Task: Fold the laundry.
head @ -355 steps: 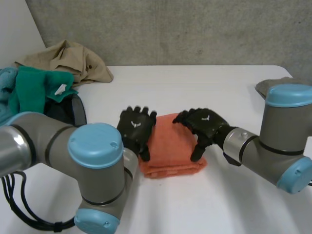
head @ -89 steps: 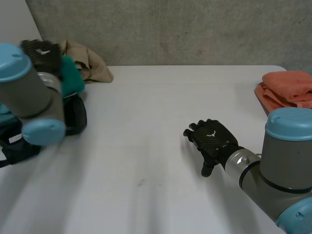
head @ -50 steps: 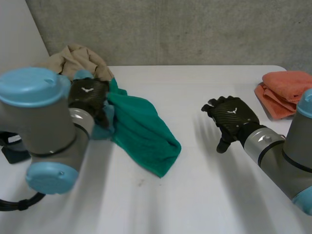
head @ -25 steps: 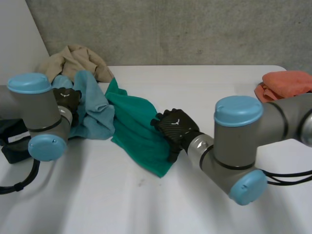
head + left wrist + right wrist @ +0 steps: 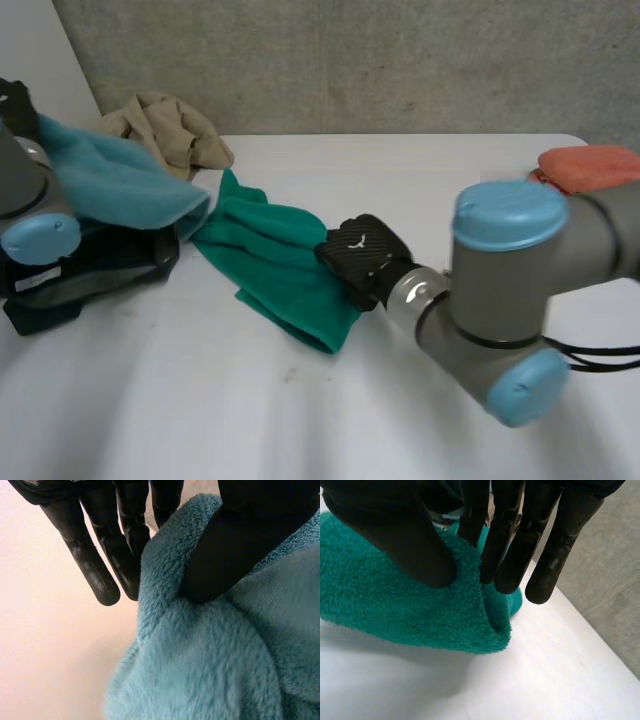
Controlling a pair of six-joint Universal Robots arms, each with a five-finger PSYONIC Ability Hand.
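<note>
Light-blue towel (image 5: 112, 182) hangs at the far left of the head view, lifted off the white table (image 5: 330, 400) and draped over a black bag (image 5: 95, 268). In the left wrist view the left hand (image 5: 240, 535) pinches this towel's edge: the thumb presses into the pile from one side, with straight fingers (image 5: 97, 565) on the other. A white label (image 5: 30, 283) sits on the front of the bag; its writing is too small to read. Behind the bag a tan garment (image 5: 165, 125) lies bunched at the table's back edge.

Just right of the bag, a green towel (image 5: 270, 255) lies crumpled on the table. The right hand (image 5: 362, 262) is at its right edge, and the right wrist view shows the thumb and fingers (image 5: 510, 555) clamped on a fold there. A small white mark on the back of this hand cannot be read as writing.

At the far right an orange towel (image 5: 590, 163) lies folded on the table, well apart from the others.
</note>
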